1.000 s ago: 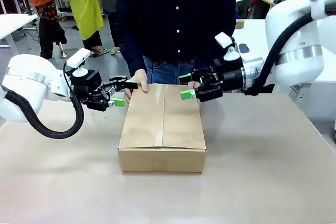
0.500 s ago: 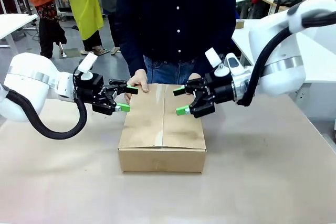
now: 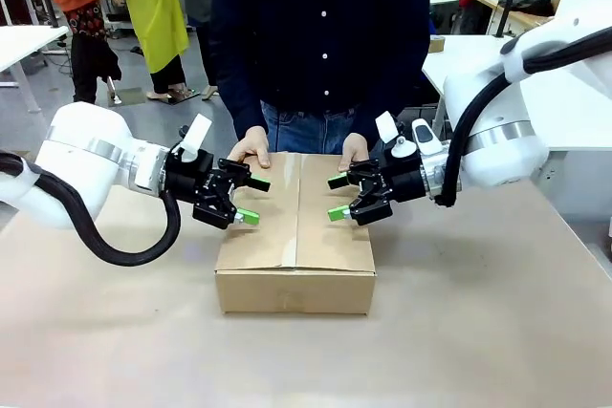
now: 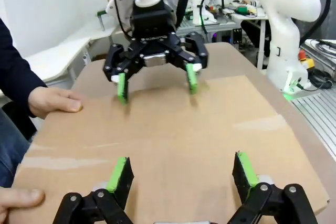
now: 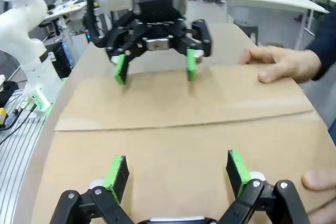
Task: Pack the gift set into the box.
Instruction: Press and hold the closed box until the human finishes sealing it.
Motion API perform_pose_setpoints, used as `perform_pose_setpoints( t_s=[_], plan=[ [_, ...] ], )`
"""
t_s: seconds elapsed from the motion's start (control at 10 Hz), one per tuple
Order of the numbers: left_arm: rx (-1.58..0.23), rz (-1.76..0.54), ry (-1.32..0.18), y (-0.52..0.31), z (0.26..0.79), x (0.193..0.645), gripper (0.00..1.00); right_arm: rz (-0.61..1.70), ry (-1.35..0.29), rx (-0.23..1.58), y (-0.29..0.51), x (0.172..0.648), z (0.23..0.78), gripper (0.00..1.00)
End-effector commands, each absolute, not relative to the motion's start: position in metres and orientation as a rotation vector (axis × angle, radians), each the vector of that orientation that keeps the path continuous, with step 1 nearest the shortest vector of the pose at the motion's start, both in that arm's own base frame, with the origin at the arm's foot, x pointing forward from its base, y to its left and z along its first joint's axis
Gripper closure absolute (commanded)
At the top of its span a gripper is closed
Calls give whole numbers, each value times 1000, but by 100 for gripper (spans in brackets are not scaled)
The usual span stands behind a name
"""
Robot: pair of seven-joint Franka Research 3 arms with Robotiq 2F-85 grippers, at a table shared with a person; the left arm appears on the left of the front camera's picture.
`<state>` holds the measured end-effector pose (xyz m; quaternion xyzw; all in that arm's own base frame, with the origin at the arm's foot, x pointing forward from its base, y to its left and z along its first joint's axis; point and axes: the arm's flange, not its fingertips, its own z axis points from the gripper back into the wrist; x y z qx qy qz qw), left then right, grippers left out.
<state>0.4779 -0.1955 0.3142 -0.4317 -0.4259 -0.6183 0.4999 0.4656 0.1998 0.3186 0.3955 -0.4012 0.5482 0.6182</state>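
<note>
Hovering mid-frame over shut box (image 3: 295, 290), left gripper (image 3: 254, 201), right gripper (image 3: 337, 197) spread wide, empty; likely needed seam flaps (image 3: 330, 241) lifted clear of person's hands (image 3: 251, 147).

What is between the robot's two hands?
Bare cardboard: the closed top of the box spans the gap between the left hand and the right hand, seen in the front view.

The left hand (image 4: 182, 174) is hovering over the closed top of the box (image 4: 157, 135), pads spread wide. Facing it, the right hand (image 4: 157, 86) is gaping just as wide. A person's hand (image 4: 52, 100) is resting on the box's edge.
</note>
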Motion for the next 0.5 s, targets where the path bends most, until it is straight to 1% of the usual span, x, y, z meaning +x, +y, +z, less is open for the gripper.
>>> perform_pose_setpoints(
  t_s=[0.0,0.2,0.4],
  plan=[
    [-1007,-1490,-995,-194,307,480,0,1188,-911,888,198,472,310,0],
    [-986,-1476,-977,-191,300,482,0,1237,-823,888,205,473,302,0],
    [-944,-1435,-972,-187,299,487,0,1257,-811,910,204,472,301,0]
  ],
)
